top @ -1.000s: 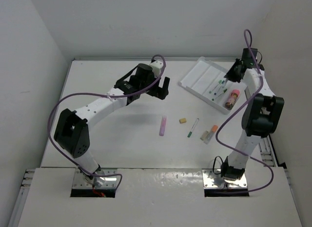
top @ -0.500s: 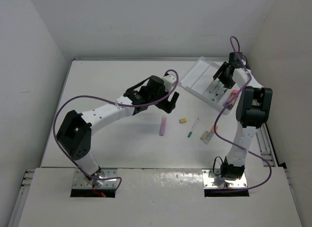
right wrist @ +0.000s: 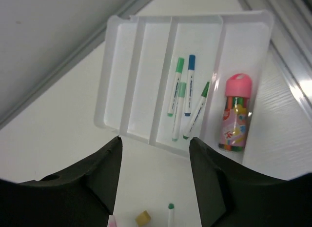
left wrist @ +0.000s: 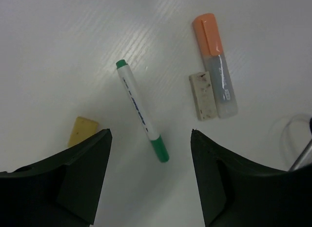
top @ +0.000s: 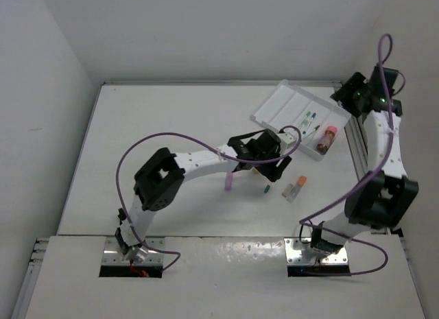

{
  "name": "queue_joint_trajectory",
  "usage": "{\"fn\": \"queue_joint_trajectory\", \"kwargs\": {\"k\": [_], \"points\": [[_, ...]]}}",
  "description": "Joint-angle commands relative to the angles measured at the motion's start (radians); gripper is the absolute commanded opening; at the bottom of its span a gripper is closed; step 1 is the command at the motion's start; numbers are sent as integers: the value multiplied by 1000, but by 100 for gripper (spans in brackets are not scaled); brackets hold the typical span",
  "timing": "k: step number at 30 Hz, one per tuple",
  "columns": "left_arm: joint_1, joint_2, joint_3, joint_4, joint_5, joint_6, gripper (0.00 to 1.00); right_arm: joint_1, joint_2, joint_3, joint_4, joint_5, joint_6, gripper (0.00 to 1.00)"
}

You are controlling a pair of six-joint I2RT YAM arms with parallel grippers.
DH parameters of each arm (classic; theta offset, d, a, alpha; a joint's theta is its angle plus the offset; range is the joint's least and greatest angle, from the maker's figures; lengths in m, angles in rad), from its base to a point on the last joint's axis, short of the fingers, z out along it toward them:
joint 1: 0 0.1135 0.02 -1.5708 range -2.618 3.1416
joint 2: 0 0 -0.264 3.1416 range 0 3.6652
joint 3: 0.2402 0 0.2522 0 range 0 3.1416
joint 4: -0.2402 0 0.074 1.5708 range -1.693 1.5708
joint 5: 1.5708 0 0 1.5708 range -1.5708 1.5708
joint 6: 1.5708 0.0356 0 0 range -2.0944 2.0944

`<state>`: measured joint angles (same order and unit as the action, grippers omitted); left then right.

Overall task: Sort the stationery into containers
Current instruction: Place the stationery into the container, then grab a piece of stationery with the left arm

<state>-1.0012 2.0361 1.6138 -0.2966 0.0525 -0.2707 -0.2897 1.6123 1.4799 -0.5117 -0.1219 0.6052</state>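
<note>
Your lilac stick point(top: 228, 180) lies unsorted. Just right of it, the left gripper point(left wrist: 148, 139) has moved lower and a little further right within the last second. It now hangs wide open and empty over the green pen point(left wrist: 141, 110), with a tan eraser point(left wrist: 82, 130) by its left finger. Further right, the orange marker point(left wrist: 216, 66) and a beige eraser point(left wrist: 202, 96) lie side by side, not yet sorted. The tray point(right wrist: 117, 75) already holds several pens point(right wrist: 180, 97) and a pink tube point(right wrist: 235, 112). The right gripper point(right wrist: 153, 154), open and holding nothing, has pulled back above the tray. The green pen looks like your next pick.
</note>
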Motion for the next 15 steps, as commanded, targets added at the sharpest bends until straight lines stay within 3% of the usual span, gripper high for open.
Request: {"fn": "queue_joint_trajectory", "kwargs": {"k": [1,7,15], "points": [[-1,114,107,-73,21,-42,72,-54,-186,-142,-24,-77,-97,57],[-13,291,291,-137,-35,-47,61,-104,-382,-320,16,-111,-208,57],[-66,388,359,-188,-157,-15,42,-78,-442,-351,38,-131,-251,57]]}}
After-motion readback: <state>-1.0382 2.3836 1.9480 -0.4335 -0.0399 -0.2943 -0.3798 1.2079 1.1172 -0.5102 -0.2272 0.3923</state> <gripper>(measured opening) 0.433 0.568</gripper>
